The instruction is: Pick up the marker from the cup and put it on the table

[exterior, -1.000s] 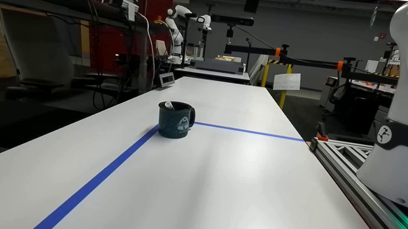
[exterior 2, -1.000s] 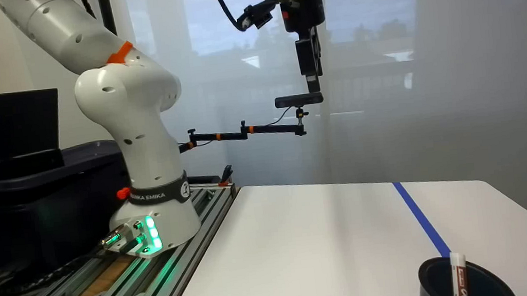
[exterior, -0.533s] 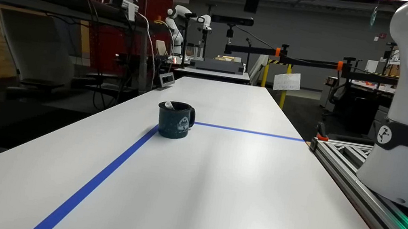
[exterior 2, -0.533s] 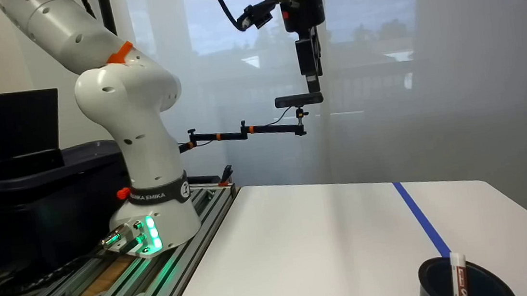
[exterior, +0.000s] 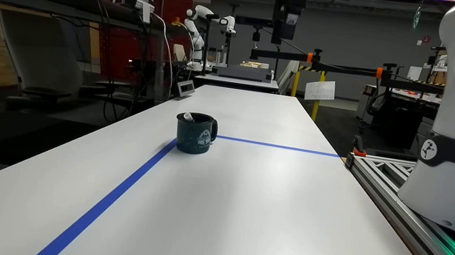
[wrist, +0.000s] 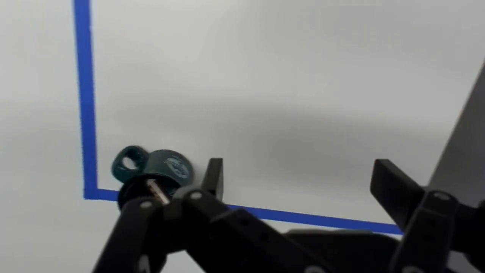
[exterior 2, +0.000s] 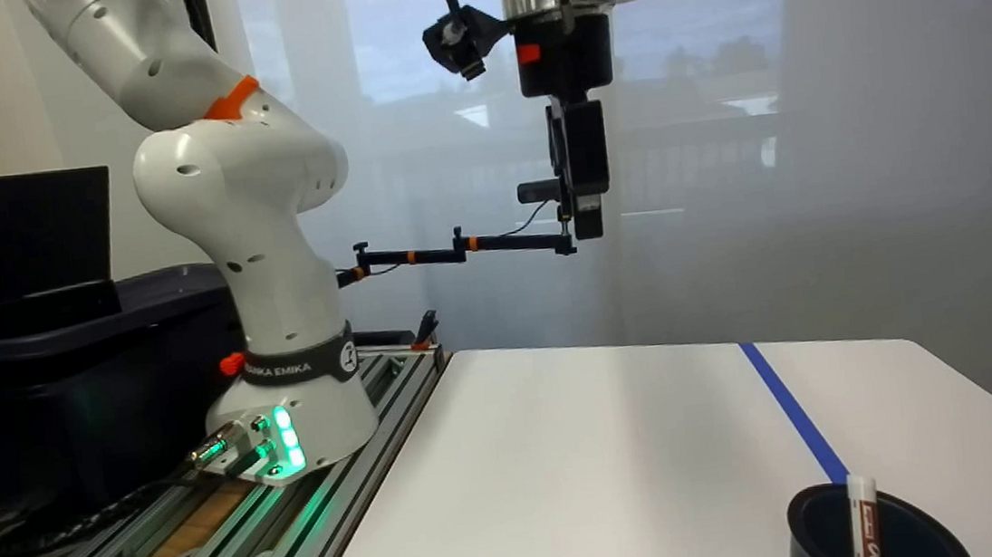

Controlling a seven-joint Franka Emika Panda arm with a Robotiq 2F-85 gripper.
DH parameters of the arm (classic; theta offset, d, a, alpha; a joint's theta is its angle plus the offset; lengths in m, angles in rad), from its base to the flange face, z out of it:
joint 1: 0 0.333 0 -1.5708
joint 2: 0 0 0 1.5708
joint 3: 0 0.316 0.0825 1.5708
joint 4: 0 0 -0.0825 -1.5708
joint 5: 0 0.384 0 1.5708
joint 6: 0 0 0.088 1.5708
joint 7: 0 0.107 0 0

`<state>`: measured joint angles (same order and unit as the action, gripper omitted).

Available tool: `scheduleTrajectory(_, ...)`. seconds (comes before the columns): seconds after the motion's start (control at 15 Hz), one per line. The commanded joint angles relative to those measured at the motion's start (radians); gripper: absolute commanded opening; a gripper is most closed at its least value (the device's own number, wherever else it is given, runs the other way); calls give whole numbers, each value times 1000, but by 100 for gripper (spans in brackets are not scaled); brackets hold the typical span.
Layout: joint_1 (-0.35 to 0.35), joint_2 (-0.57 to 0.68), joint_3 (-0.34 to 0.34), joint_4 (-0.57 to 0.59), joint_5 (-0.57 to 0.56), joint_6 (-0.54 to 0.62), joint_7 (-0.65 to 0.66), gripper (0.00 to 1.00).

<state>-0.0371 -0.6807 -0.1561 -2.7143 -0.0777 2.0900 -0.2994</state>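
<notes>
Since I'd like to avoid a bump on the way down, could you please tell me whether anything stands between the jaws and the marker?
From above, nothing visible stands between the open jaws and the marker. The dark teal mug surrounds its lower part, though, so a low sideways approach would likely hit it.

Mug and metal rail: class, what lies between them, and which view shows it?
In an exterior view, between the mug and the metal rail lies white table, with blue tape running across it toward the rail.
</notes>
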Motion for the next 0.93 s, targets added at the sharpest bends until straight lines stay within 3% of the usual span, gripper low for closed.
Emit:
scheduleTrajectory(0.0,-27,16,-10,2,-60,29,-21,100)
scheduleTrajectory(0.33,-67,57,-20,2,-126,82,-55,100)
scheduleTrajectory(0.4,-98,56,16,-14,-182,130,3,100)
scheduleTrajectory(0.53,-120,71,16,-32,-248,236,12,100)
scheduleTrajectory(0.87,-178,171,-42,-36,-429,570,-93,100)
